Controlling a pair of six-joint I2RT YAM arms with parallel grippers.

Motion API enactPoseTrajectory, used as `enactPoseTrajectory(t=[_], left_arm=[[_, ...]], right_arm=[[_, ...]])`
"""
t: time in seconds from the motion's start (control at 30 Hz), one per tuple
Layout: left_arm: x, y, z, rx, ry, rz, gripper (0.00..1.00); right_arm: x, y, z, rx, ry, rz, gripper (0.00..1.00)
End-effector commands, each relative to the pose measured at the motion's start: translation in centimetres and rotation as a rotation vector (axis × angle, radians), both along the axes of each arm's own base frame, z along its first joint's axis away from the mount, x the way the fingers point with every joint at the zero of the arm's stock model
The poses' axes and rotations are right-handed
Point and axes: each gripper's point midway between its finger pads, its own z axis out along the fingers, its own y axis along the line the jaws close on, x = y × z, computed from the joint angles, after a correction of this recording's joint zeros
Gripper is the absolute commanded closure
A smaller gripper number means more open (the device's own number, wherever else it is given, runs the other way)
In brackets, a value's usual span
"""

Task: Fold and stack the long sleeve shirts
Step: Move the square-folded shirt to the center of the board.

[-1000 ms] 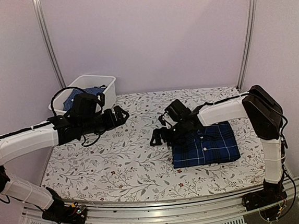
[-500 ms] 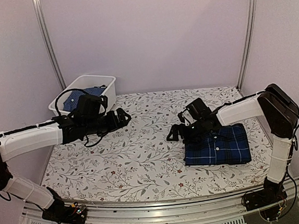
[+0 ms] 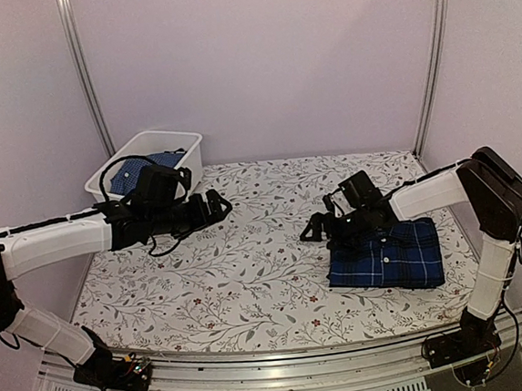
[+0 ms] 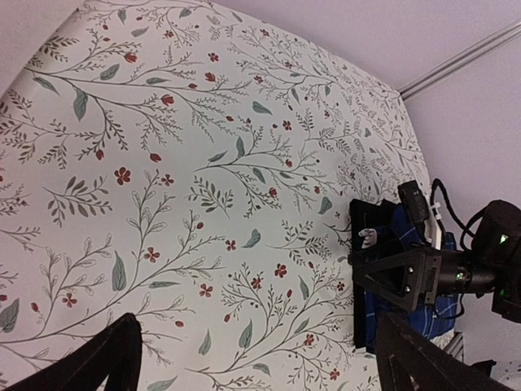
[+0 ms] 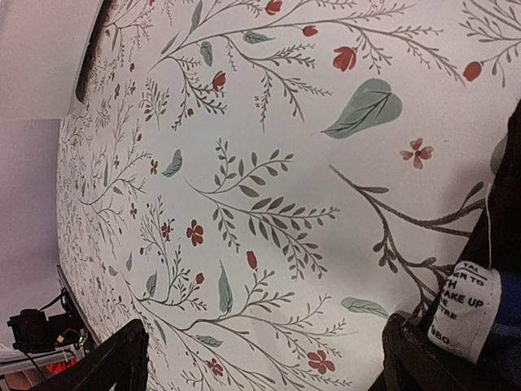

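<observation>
Folded navy-and-blue plaid cloth shirt [image 3: 390, 257] lies flat on the right side of the table [image 3: 205, 283], towards the near edge, as a roughly rectangular packet with small white buttons showing on top. The plain black shirt cannot be made out with certainty.

Right claw [image 3: 324, 232] sits low at the shirt's far-left corner, its wrist over the shirt's far edge and its fingers pointing left, off the cloth. Fingers spread wide, nothing between them but bare table. In the right wrist view a white printed care label [image 5: 461, 305] lies just beside the right-hand finger, next to a sliver of blue cloth and a dark strip; cloth or finger, cannot tell.

Left claw [image 3: 218, 202] is well apart from the shirt, above the table's far-left area, pointing right towards it. Fingers wide apart, empty.

Table cover: white, printed with grey-green leafy sprigs and small red flowers.

White rectangular plastic bin [image 3: 188, 145] at the far-left corner, holding blue patterned cloth [image 3: 131, 173].

Pale lilac walls [image 3: 258, 58] on three sides, with two aluminium posts [image 3: 84, 74] at the back.
</observation>
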Motion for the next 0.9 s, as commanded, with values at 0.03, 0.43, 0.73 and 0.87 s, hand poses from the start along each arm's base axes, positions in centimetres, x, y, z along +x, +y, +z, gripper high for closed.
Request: enactPoseTrajectory(t=[0.03, 0.43, 0.73, 0.87], left_arm=[[0.1, 0.7, 0.4, -0.008, -0.01, 0.013, 0.01], [0.6, 0.6, -0.3, 0.001, 0.004, 0.027, 0.0], [0.9, 0.2, -0.5, -0.006, 0.015, 0.03, 0.0], [1.0, 0.1, -0.5, -0.008, 0.018, 0.031, 0.0]], right_arm=[[-2.0, -2.3, -2.6, -0.065, 0.095, -0.038, 0.01], [-4.9, -6.1, -3.8, -0.107, 0.108, -0.102, 0.01], [-6.9, -10.0, -3.1, -0.111, 0.107, -0.168, 0.01], [-8.1, -10.8, -3.2, -0.115, 0.115, -0.174, 0.01]])
